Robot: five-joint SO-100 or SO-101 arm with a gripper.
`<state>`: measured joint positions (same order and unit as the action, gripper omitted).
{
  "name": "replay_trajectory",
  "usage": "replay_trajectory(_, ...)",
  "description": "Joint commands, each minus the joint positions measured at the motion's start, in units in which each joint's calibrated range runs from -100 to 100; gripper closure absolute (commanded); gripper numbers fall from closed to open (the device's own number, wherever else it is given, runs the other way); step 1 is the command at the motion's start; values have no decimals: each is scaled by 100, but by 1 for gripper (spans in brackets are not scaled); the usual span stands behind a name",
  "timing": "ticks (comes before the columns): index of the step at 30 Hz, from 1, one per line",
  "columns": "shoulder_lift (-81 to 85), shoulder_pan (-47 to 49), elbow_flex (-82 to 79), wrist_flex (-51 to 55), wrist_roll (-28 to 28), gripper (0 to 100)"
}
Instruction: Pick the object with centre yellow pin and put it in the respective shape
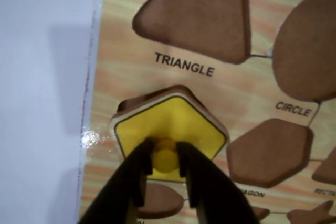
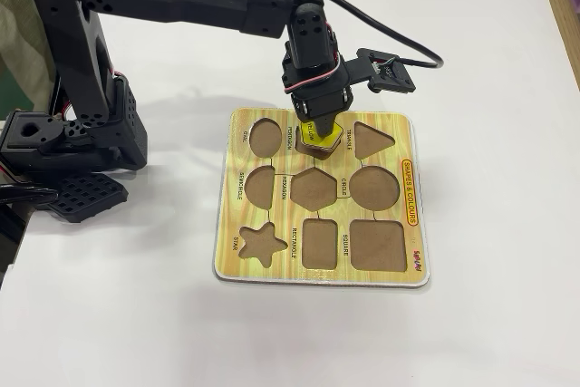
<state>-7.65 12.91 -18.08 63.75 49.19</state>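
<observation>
The yellow pentagon piece (image 1: 170,124) lies over the pentagon recess (image 1: 128,103) of the wooden shape board (image 1: 121,72). It sits slightly askew, with a sliver of brown recess showing at its upper left. My gripper (image 1: 166,157) comes in from the bottom edge of the wrist view. Its black fingers (image 1: 137,174) are shut on the little yellow centre peg (image 1: 166,160). In the fixed view the gripper (image 2: 315,126) hangs straight down over the piece (image 2: 326,137), at the board's (image 2: 412,224) far edge.
Empty recesses surround it: triangle (image 1: 202,11), circle (image 1: 310,45), hexagon (image 1: 270,150), and an oval (image 2: 265,137), star (image 2: 262,244), rectangle (image 2: 320,243) and square (image 2: 377,245). The white tabletop (image 1: 42,103) lies left of the board. The arm's base (image 2: 72,133) stands at the left.
</observation>
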Motion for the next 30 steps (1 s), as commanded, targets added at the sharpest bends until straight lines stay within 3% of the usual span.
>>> replay_trajectory(1, -97, -80, 315, -49, 23, 96)
replay_trajectory(30, -164, -70, 315, -49, 337, 96)
